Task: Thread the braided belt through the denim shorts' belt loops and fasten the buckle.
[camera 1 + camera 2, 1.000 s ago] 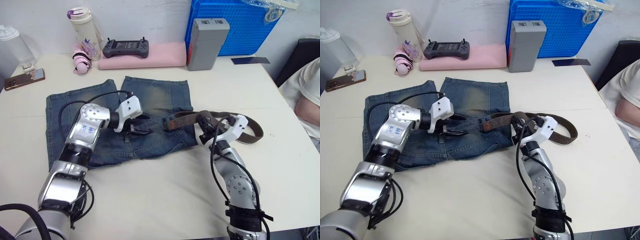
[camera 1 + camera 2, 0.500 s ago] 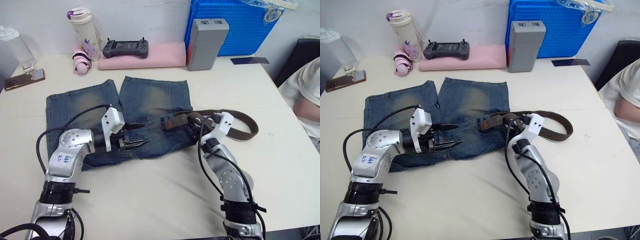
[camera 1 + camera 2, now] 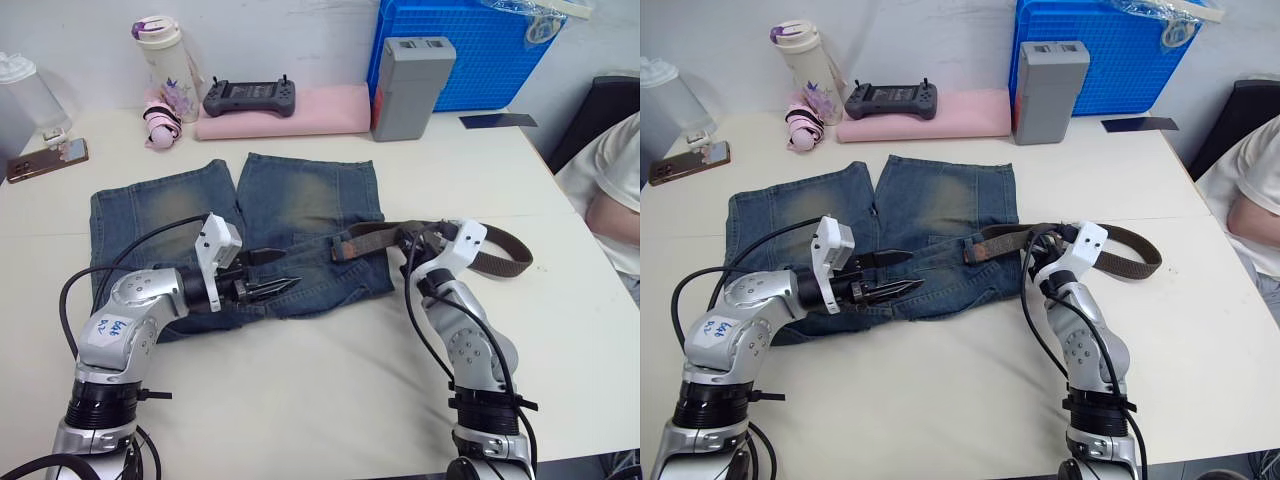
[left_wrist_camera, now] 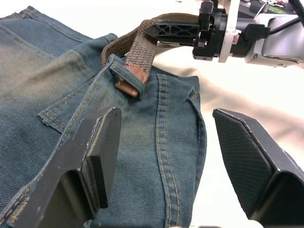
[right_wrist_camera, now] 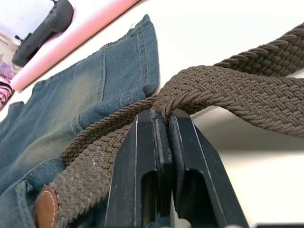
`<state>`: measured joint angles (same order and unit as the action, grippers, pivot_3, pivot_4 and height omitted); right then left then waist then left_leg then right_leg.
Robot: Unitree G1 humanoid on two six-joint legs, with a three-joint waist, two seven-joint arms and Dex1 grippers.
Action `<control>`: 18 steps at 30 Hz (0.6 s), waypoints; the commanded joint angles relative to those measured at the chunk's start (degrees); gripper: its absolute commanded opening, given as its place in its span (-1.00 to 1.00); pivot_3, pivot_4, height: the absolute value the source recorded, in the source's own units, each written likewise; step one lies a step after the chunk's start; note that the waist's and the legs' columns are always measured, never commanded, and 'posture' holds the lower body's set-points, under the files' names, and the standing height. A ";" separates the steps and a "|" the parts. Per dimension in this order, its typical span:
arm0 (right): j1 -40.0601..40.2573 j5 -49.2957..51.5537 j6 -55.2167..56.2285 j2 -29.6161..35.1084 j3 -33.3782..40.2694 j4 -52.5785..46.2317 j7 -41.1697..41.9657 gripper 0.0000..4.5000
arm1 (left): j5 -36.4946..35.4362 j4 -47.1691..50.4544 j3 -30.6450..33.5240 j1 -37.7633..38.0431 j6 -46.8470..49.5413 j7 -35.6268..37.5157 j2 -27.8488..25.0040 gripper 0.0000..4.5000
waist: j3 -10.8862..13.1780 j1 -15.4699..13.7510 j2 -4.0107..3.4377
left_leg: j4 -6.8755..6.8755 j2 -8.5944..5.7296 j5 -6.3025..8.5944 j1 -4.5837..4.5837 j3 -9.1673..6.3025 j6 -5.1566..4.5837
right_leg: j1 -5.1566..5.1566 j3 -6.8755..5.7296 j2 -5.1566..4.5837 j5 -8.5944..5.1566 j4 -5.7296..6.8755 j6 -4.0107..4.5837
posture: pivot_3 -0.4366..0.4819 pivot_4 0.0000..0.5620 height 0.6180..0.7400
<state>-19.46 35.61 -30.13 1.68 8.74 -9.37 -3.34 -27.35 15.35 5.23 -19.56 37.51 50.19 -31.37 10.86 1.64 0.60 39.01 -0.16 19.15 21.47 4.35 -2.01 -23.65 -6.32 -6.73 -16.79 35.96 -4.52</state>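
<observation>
The denim shorts point(image 3: 240, 240) are laid flat on the white table point(image 3: 330, 400), waistband toward the robot, legs pointing toward the wall. The braided belt point(image 3: 505, 262) is seen lying off the shorts' right side, looped on the table, with its tan leather tip point(image 4: 127, 85) passed under one belt loop point(image 4: 127, 73) at the waistband's right end. The right gripper point(image 5: 161, 118) is pressed together on the braided belt, the woven strap pinched edgewise between its two black fingers point(image 5: 142, 156), just beside the shorts' edge. The left gripper point(image 3: 272, 285) is held low over the waistband, near the middle of the shorts, fingers spread and nothing between them; in the left wrist view the threaded loop is seen ahead of the gap. The buckle cannot be made out. Along the far edge of the table a pink folded cloth point(image 3: 320, 110) carrying a grey handheld controller point(image 3: 250, 97), a bottle point(image 3: 168, 65), a grey box point(image 3: 412, 85) and a blue crate point(image 3: 480, 50) are noted.
</observation>
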 commanded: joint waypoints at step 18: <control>-5.27 -13.08 0.32 -0.07 -12.34 2.75 9.50 -1.00 | 0.16 -0.15 -0.78 -0.51 0.43 -1.95 -3.11 0.52 | 0.01 0.11 -0.01 | -0.01 0.01 0.01 0.00 0.00 0.03 | -0.01 0.00 0.01 0.00 -0.01 0.01 | -0.05 -0.47 0.74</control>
<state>-24.10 22.67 -30.04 1.75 -2.31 -4.11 4.66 -27.11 14.90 4.01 -19.60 37.54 48.98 -33.95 10.87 1.75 0.59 39.01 -0.15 19.16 21.47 4.36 -1.98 -23.66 -6.32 -6.72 -16.80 35.96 -4.51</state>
